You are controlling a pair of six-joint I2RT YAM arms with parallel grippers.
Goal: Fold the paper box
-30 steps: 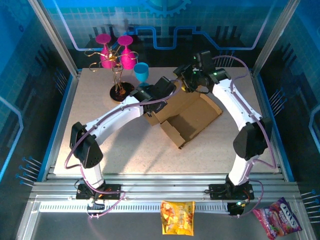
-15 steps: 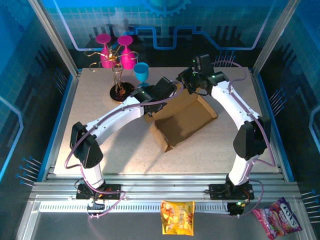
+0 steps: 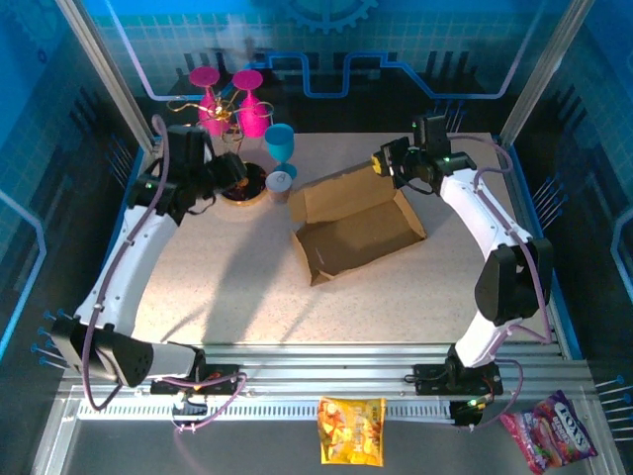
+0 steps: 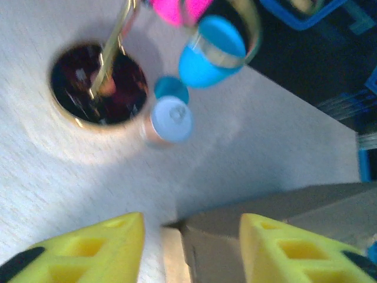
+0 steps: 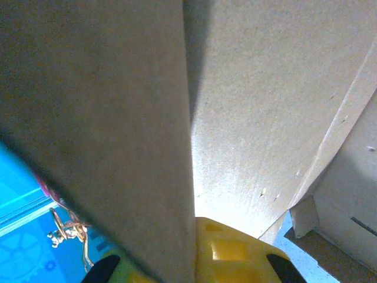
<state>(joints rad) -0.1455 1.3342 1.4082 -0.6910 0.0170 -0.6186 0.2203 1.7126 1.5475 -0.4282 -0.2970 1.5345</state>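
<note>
Left gripper (image 3: pixel 235 172) has swung from the paper box (image 3: pixel 358 237) to the goblet stand (image 3: pixel 246 188); its wrist view shows fingers spread. Right gripper (image 3: pixel 389 163) straddles the lid flap in its wrist view; whether it is clamped, cannot tell.

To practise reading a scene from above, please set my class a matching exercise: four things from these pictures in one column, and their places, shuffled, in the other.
Things
1. paper box
2. blue goblet
3. yellow snack bag
4. purple candy bag

Places
A. below the near edge of the table, about midway between the sides
B. far side of the table, next to the gold wire stand
C. middle of the table, one flap raised
D. off the table, near right corner of the top view

Pairs: 1-C; 2-B; 3-A; 4-D
</note>
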